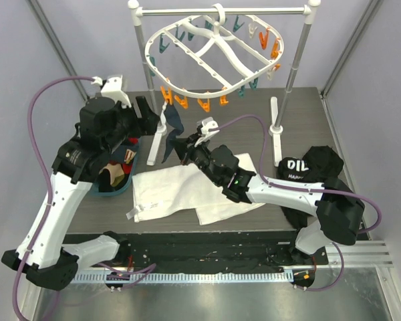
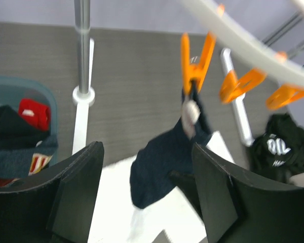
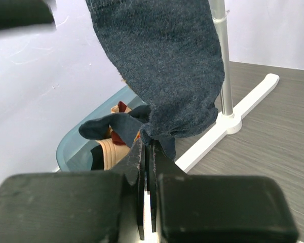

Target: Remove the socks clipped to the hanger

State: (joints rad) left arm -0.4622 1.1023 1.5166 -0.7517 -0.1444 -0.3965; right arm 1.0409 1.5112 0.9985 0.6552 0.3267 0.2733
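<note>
Pinching the navy sock (image 3: 162, 66) below its orange clip (image 2: 195, 61) on the hanger (image 2: 233, 31).
Your right claw (image 3: 147, 152) grips its lower end; left claw (image 2: 148, 162) gapes wide by the clip, likely to squeeze it.

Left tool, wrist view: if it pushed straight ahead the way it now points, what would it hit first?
Most likely the dark navy knitted sock hanging from the orange plastic clip. It sits centred in the gap of the open left tool. Depth is hard to judge here, so how far ahead it lies is unclear.
</note>
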